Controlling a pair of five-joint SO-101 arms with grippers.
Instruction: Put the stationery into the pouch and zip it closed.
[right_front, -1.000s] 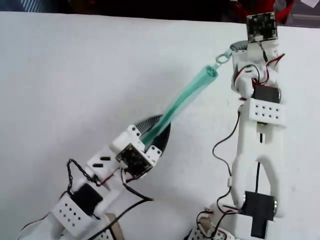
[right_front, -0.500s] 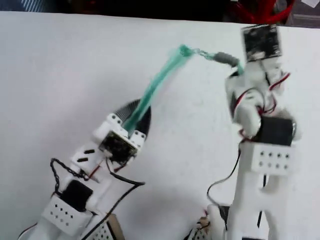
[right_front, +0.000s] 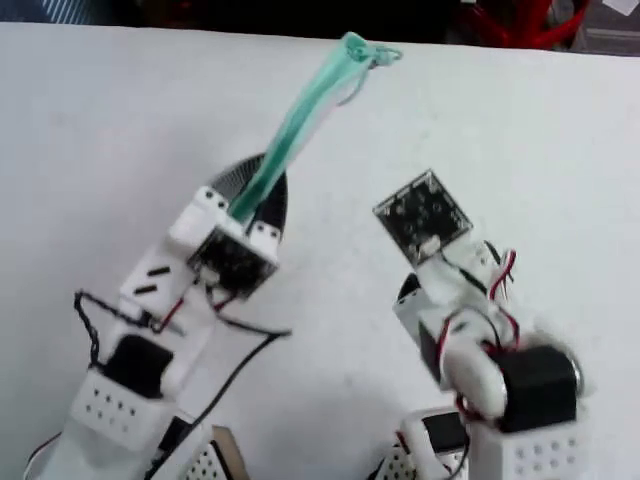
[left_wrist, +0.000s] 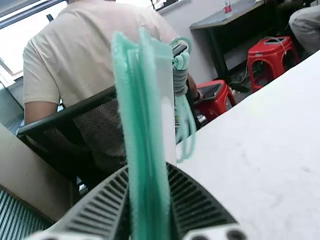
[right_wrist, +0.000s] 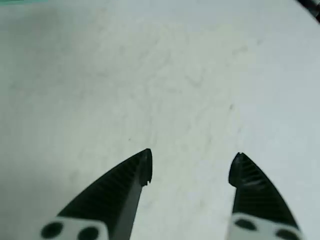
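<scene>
The left gripper (right_front: 252, 208) is clamping one end of the flat translucent green zip pouch (right_front: 300, 120), its other end pointing near the white table's (right_front: 90, 150) far edge. The right gripper (right_wrist: 190, 167) is hanging wide open over bare tabletop, well apart.

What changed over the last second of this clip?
The right gripper appears to have let go of the zip pull and drew back toward its base, jaws open over the table. The left gripper shifted left, swinging the pouch toward the far edge. It still clamps the pouch.
</scene>
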